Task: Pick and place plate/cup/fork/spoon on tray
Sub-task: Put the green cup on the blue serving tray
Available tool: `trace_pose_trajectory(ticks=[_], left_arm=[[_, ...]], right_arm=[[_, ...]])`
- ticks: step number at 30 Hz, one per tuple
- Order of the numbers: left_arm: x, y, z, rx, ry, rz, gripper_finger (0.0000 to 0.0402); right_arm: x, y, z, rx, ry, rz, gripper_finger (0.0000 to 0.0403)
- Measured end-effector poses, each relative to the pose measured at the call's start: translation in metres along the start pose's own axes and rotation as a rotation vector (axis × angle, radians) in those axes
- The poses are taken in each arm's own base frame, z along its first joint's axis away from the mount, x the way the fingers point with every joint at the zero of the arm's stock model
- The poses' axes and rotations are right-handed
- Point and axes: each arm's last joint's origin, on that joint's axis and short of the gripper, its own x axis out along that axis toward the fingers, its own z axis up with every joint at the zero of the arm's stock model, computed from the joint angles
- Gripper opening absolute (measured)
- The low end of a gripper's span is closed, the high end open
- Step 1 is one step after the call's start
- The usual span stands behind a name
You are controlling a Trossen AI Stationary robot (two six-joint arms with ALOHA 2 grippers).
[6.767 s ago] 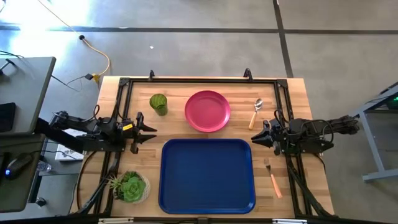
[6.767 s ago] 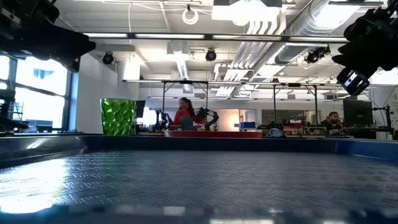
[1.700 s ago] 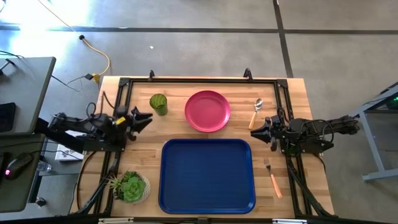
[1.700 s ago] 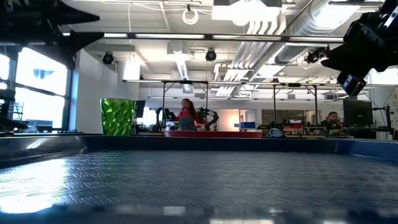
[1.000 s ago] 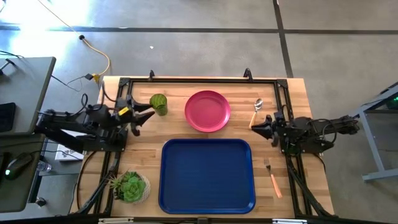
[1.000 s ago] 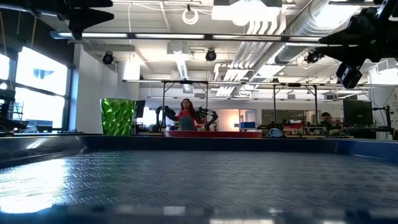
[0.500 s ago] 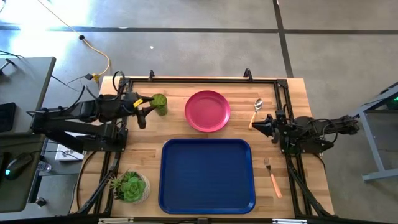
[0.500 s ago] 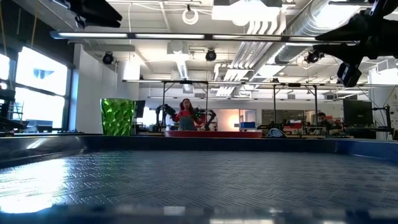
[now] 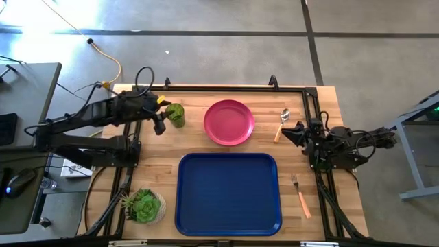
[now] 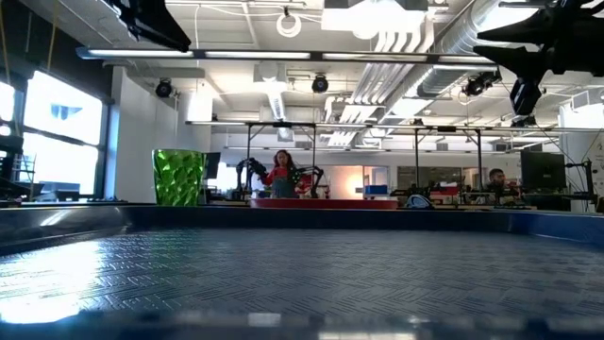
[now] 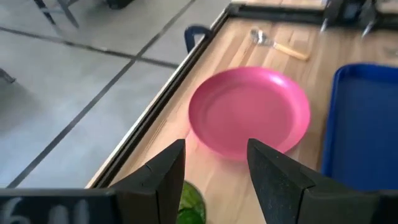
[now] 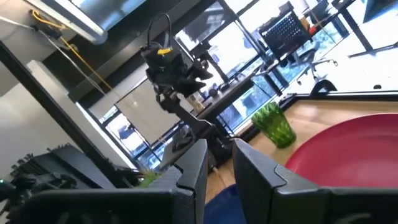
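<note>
Currently, reading across the counter point(image 9: 199, 147) from the left: the left gripper point(image 9: 160, 115) hangs just beside the cup point(image 9: 175, 114), on its outer side, fingers point(image 11: 163, 176) spread apart with a clear gap. From its wrist camera the cup's green rim shows directly below that gap. My reading: step 1, the cup pick, is at the approach stage and nothing is grasped yet. Next move would call for lowering so 1 finger passes each side of the cup wall, then closing gently, since the tumbler is light and could tip or skid.

Cup: small, translucent dark green, faceted, upright at the far left of the counter.

Plate point(image 9: 229, 122): pink-magenta, raised rim, flat on the wood at centre, just beyond the tray's far edge.

Tray point(image 9: 228, 193): dark blue, rounded corners, nothing on it, near side of the counter.

Spoon point(image 9: 282, 123): silver bowl pointing away, orange-tan handle, right of the plate.

Right gripper point(image 9: 289, 134): held above the counter just beside the spoon's handle, aimed toward the plate; its 2 fingers point(image 12: 191, 168) stand slightly apart, holding nothing.

Fork point(image 9: 300, 196): orange handle, lying right of the tray, untouched.

All 4 items remain off the tray.
</note>
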Motion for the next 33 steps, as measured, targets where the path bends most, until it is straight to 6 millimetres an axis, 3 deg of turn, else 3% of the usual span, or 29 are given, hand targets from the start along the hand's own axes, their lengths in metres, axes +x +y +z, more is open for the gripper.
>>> trace_pose_trajectory(ticks=[20,33], left_arm=[[0.084,0.008,-0.022,0.127,0.445,-0.015,0.0161],[0.116,0.007,-0.035,0.129,0.581,-0.049,0.0161]], right_arm=[[0.0,0.0,0.001,0.002,-0.012,-0.012,0.0066],[0.0,-0.001,-0.001,-0.004,-0.001,-0.019,0.0066]])
